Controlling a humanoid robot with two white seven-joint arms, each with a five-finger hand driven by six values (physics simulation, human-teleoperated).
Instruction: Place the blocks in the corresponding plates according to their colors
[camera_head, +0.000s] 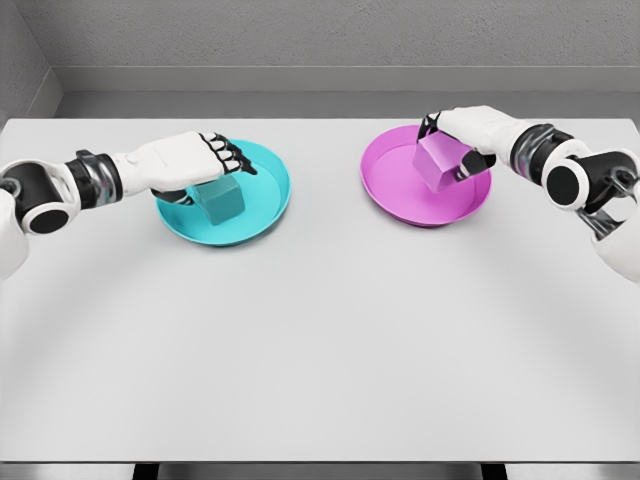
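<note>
A teal block (222, 200) lies in the teal plate (270, 205) at the left. My left hand (205, 165) hovers just above and behind it, with its fingers (232, 157) stretched out flat and not closed around the block. At the right, a magenta block (437, 162) stands tilted over the magenta plate (425, 208). My right hand (447, 145) is shut on it, with fingertips on its upper left corner and the thumb on its right side. I cannot tell whether this block touches the plate.
The two plates sit side by side on the far half of a white table (320, 340). A grey wall runs behind the table's far edge.
</note>
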